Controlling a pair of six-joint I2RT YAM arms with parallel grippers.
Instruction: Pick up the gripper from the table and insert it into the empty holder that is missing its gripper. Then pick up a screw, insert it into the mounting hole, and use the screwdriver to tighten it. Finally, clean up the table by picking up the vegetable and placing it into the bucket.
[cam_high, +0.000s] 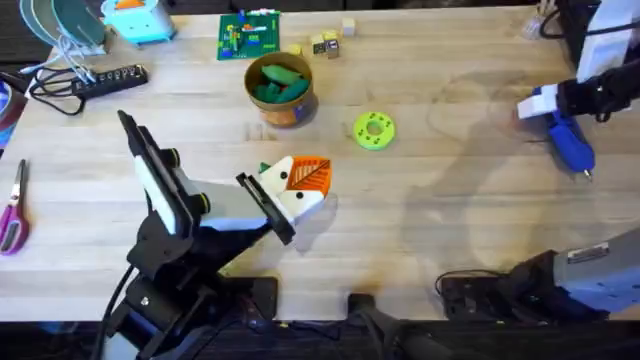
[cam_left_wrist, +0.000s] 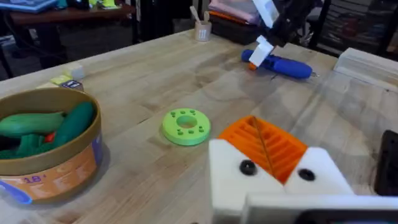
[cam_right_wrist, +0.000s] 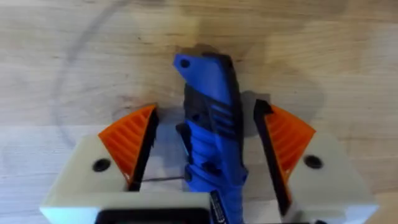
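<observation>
the right pincer (cam_right_wrist: 205, 152) stands open around the screwdriver (cam_right_wrist: 211, 124), which lies on the bench (cam_high: 450, 180). the left pincer (cam_high: 300, 185) is closed and holds nothing. the bucket (cam_high: 280, 95) contains green vegetables.

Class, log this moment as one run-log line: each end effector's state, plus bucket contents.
left end effector: shut, empty | right end effector: open, straddling screwdriver on table | bucket: green vegetables inside

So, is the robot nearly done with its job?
Partly, it seems. Green toy vegetables lie in the bucket, but one still lies on the table. The right hand sits open around the blue screwdriver, which lies on the table, not gripped yet. The left hand is shut. Tightening the screw looks left to do.
</observation>
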